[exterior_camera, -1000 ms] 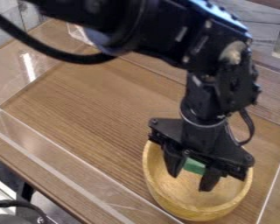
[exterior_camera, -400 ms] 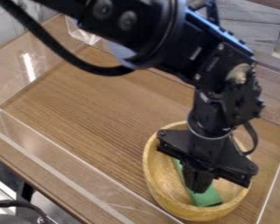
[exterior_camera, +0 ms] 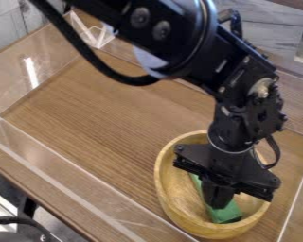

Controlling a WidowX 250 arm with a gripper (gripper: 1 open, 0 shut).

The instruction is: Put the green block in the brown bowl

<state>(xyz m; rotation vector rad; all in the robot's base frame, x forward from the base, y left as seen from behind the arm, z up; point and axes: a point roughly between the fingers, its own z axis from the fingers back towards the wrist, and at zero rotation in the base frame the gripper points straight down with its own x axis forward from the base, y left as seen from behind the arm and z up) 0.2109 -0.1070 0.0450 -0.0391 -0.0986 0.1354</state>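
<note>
green block (exterior_camera: 226, 213) right under the gripper (exterior_camera: 222, 200) inside the brown bowl (exterior_camera: 174, 188), gripper shut tight, block's long axis hard to make out

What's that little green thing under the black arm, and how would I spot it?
Look at the wooden table, then at the big round light-brown bowl near its front right corner. Inside the bowl, just under the black gripper, sits the small green block. It is the only bright green thing there.
</note>
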